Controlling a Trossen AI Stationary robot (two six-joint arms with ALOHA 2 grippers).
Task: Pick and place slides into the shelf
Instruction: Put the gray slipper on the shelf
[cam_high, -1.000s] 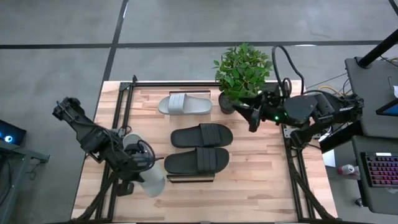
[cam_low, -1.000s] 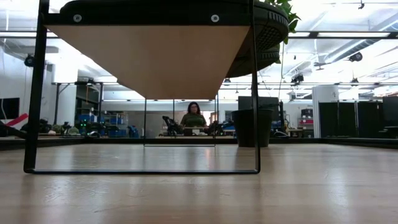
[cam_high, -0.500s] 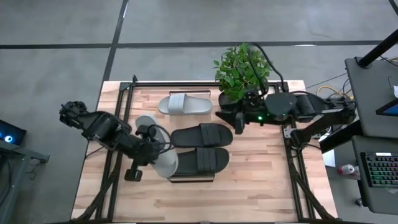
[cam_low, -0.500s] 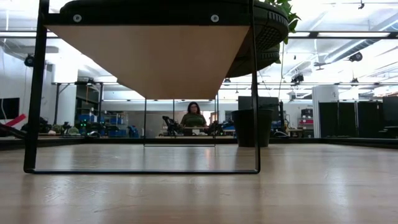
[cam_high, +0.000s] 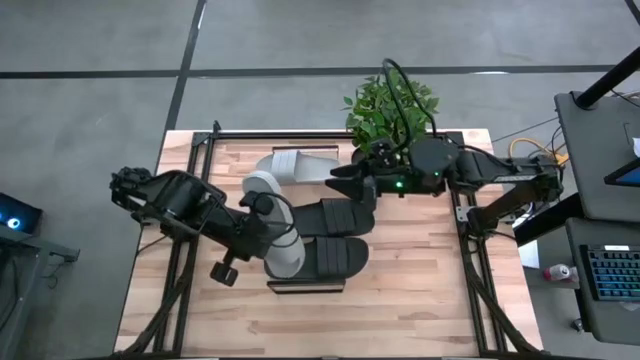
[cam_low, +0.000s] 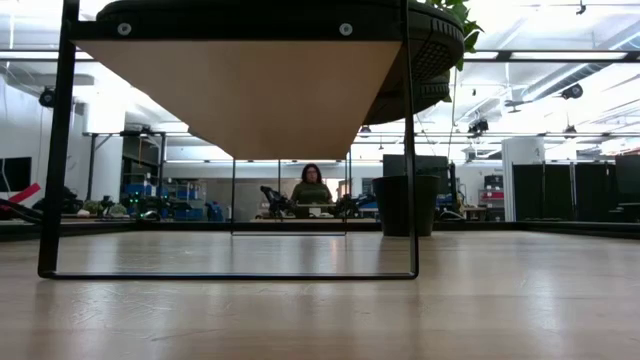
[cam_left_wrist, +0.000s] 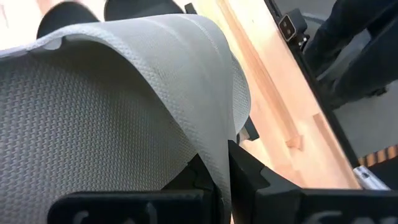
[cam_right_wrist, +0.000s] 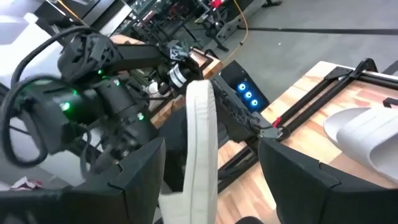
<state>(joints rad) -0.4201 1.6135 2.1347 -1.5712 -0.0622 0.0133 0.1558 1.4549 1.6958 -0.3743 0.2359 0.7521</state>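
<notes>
1. Grey floor surrounds the wooden table (cam_high: 420, 300) in the high view. The left gripper (cam_high: 262, 222) is clamped on a pale grey slide (cam_high: 277, 225), which a second ago was held low near the table's left edge; it is now carried against the black pair (cam_high: 335, 235) on the shelf (cam_high: 300, 289). The second grey slide (cam_high: 300, 166) lies at the far side, unchanged. The right gripper (cam_high: 345, 180), with jaws spread wide and empty, has been moved from beside the plant (cam_high: 392, 110) to above the upper black slide.

2. Across the low view nothing has changed: the shelf plank (cam_low: 240, 95) is seen from below, the plant pot (cam_low: 405, 205) stands behind, and a person (cam_low: 311, 190) sits far in the room.

3. By the left wrist view, the textured grey strap (cam_left_wrist: 112, 99) is shown pinched between the fingers (cam_left_wrist: 249, 171), filling most of the picture.

4. From the right wrist view, the grey slide (cam_right_wrist: 200, 143) is seen edge-on, upright, between the open fingers (cam_right_wrist: 140, 180), but apart from them.

5. A handover or a two-arm placement seems to be prepared; the grey pair is judged not yet stored.
</notes>
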